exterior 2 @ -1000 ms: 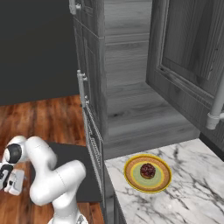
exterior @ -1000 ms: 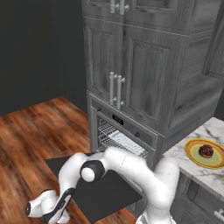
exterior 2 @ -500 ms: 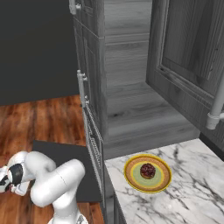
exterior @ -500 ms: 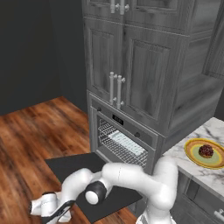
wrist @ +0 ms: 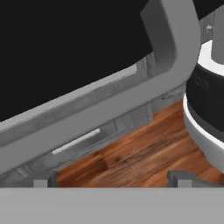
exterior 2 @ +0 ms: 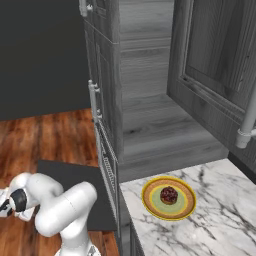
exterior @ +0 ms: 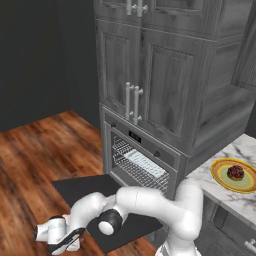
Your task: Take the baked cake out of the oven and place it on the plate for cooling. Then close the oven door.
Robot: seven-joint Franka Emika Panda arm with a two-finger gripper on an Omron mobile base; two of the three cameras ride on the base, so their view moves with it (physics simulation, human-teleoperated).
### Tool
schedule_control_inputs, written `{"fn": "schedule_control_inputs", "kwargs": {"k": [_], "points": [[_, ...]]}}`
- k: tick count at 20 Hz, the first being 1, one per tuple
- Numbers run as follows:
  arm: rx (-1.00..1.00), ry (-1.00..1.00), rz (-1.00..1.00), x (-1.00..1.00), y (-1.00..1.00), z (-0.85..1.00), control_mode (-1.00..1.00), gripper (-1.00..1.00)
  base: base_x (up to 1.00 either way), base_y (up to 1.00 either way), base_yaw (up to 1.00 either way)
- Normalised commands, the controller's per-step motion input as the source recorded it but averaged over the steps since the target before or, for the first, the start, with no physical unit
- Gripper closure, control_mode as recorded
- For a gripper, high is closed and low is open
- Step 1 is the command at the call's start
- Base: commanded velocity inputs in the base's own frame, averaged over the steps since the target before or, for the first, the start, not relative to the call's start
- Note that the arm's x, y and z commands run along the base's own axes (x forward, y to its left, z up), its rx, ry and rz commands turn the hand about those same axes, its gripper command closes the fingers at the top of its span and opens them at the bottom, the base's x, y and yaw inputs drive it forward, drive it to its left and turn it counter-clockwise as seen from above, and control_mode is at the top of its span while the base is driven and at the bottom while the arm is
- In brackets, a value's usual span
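The baked cake (exterior: 235, 173) (exterior 2: 169, 195) lies on the plate (exterior: 217, 170) (exterior 2: 150, 200) on the marble counter. The oven (exterior: 165, 152) stands open, its oven door (exterior: 80, 189) (exterior 2: 70, 172) folded down flat above the floor. My gripper (exterior: 62, 240) (exterior 2: 4, 207) hangs low by the door's front left corner, close to the wooden floor. In the hand view the gripper (wrist: 111, 181) is open with nothing between its fingertips (wrist: 43, 180). The door's dark face (wrist: 65, 52) and silver bar handle (wrist: 109, 109) run just beyond them.
A pale blue tray (exterior: 145, 162) rests on the wire rack inside the oven. Grey wood cabinets (exterior: 150, 75) rise above the oven. The wooden floor (exterior: 30, 160) spreads to the left. The marble counter (exterior 2: 210, 225) lies to the right of the oven.
The arm's elbow has dropped towards the floor and the hand has shifted slightly right, under the door's front edge. The jaws stayed open.
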Motion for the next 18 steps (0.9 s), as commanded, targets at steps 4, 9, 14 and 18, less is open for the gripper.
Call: {"fn": "schedule_control_inputs", "kwargs": {"k": [4, 9, 14, 18], "points": [[-0.15, -0.17, -0.18, 0.50, -0.76, 0.09, -1.00, -1.00, 0.00, 0.00, 0.00], [-0.17, -0.18, -0.09, 0.73, -0.96, 0.42, -1.00, -1.00, 0.00, 0.00, 0.00], [-0.19, -0.09, -0.07, 0.94, -1.00, 0.52, -1.00, -1.00, 0.00, 0.00, 0.00], [-0.19, -0.02, -0.07, 1.00, -1.00, 0.51, -1.00, -1.00, 0.00, 0.00, 0.00]]}}
